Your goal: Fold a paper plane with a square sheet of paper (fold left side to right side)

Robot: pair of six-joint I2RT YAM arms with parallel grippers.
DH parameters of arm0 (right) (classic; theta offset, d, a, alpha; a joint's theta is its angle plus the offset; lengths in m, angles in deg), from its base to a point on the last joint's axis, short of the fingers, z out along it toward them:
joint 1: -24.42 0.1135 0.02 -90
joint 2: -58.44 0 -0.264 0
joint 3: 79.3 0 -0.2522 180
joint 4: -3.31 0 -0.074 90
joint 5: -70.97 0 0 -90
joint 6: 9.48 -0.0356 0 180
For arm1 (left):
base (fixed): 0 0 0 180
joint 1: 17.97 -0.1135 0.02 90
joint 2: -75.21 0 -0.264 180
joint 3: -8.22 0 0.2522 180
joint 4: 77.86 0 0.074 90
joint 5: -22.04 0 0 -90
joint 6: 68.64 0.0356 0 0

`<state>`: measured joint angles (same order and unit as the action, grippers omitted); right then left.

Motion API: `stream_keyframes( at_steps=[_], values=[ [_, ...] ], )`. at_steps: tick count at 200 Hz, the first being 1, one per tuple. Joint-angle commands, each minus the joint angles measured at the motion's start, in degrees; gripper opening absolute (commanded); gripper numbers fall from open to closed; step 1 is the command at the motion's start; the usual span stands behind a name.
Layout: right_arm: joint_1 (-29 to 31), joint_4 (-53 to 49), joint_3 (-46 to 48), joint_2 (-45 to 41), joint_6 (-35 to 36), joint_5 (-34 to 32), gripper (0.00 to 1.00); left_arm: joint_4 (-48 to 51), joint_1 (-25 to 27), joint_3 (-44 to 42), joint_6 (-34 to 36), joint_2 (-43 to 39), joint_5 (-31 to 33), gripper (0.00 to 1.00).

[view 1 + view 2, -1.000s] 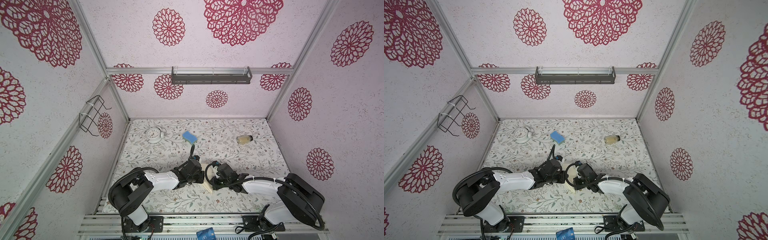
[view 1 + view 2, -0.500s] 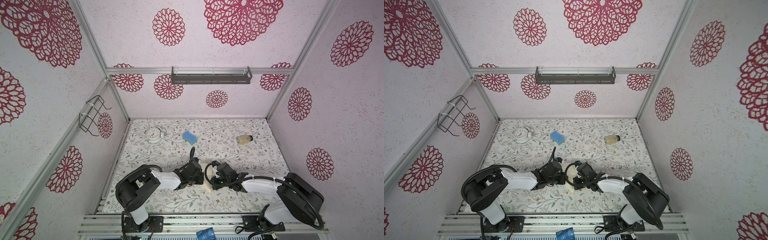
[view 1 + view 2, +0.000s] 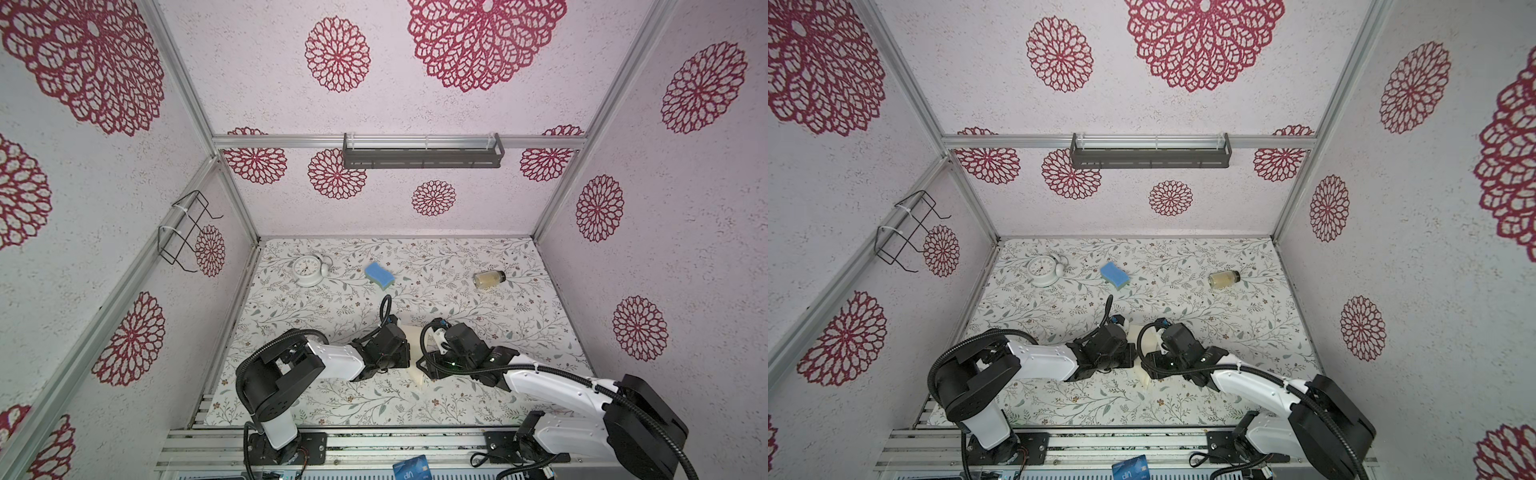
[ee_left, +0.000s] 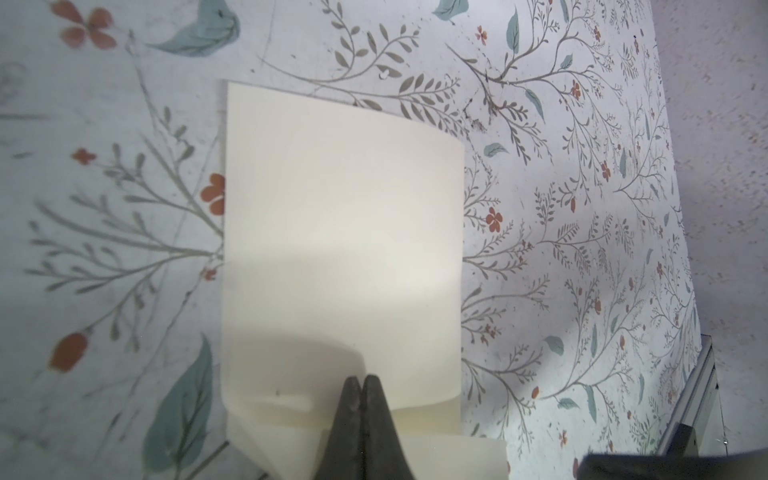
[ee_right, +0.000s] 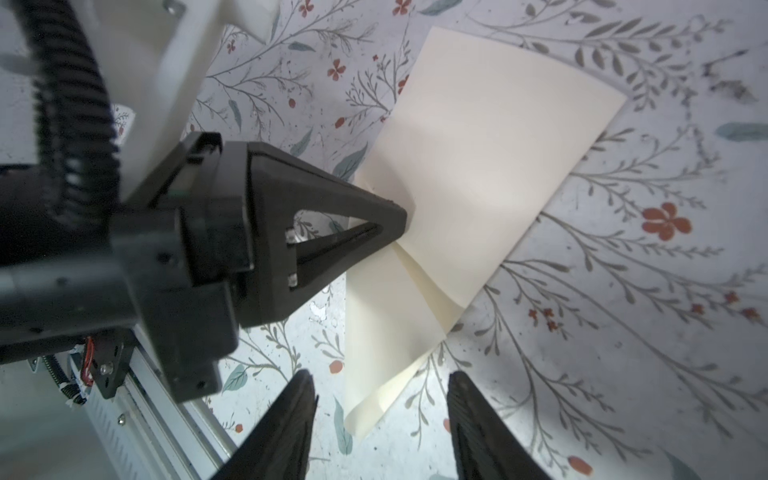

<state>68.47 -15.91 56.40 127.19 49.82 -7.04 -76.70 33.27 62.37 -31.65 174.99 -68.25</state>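
The square sheet of paper [image 4: 345,208] is cream and lies doubled over on the floral table, its layers fanning apart at one end [image 5: 399,332]. No paper plane shape shows. My left gripper [image 4: 365,379] is shut, and its tips [image 5: 400,216] press on the sheet at the folded edge. My right gripper [image 5: 380,376] is open, with a loose corner of the sheet between its fingers [image 5: 299,407] and touching neither. In both top views the two grippers [image 3: 409,361] [image 3: 422,366] meet over the paper [image 3: 417,377] near the table's front middle, hiding most of it.
At the back of the table sit a white alarm clock [image 3: 308,270], a blue sponge [image 3: 379,275] and a small jar [image 3: 489,279] on its side. A wire rack [image 3: 183,232] hangs on the left wall and a grey shelf [image 3: 422,151] on the back wall.
My right gripper has opened and let go of the paper. The left gripper stays shut on the fold, and its arm has shifted slightly.
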Motion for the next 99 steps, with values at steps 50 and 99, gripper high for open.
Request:
stream_keyframes(
  at_steps=[50, 99],
  values=[
    [4.4, -1.9, -0.8, 3.6, -1.1, -0.5, 0.69, 4.7, 0.8, 0.9, -1.9, 2.1, 2.0, 0.0],
    [6.4, -3.3, -3.6, 9.1, 0.9, -5.7, 0.66, 5.3, 0.8, 0.9, -2.3, 1.9, 2.2, 0.0]
  ],
)
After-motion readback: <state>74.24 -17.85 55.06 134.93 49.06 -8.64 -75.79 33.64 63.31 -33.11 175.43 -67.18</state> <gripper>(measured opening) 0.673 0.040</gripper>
